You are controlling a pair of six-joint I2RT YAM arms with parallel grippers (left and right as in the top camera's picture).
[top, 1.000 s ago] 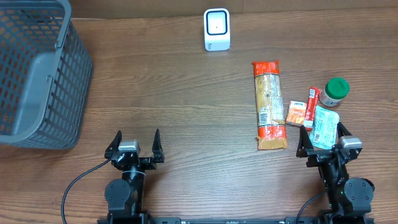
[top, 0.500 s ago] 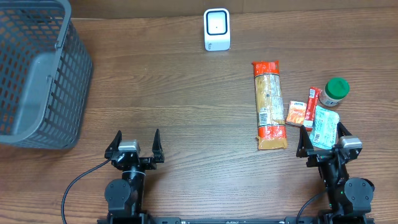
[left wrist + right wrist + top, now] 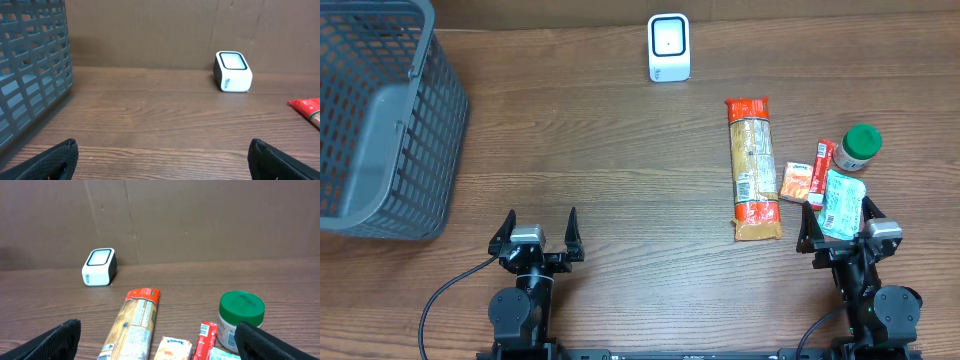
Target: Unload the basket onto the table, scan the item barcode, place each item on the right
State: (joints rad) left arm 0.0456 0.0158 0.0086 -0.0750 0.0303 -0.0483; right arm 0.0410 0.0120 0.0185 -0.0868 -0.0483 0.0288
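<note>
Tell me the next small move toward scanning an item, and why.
Probably ease the right gripper, open and empty, forward and down over the pale teal flat packet. That packet lies just ahead of its fingers, and nothing is held yet to show to the white box-shaped scanner.

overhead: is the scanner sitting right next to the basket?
No, the scanner stands alone far back near the middle, with a wide gap between it and the basket at the left.

We count one grey plastic mesh basket [image 3: 438,150], one white boxy scanner [image 3: 669,47], one long red-ended pasta packet [image 3: 753,170]. Plus one small orange carton [image 3: 795,182], one slim red stick pack [image 3: 823,160], one green-lidded jar [image 3: 860,147], one teal pouch [image 3: 842,203].
</note>
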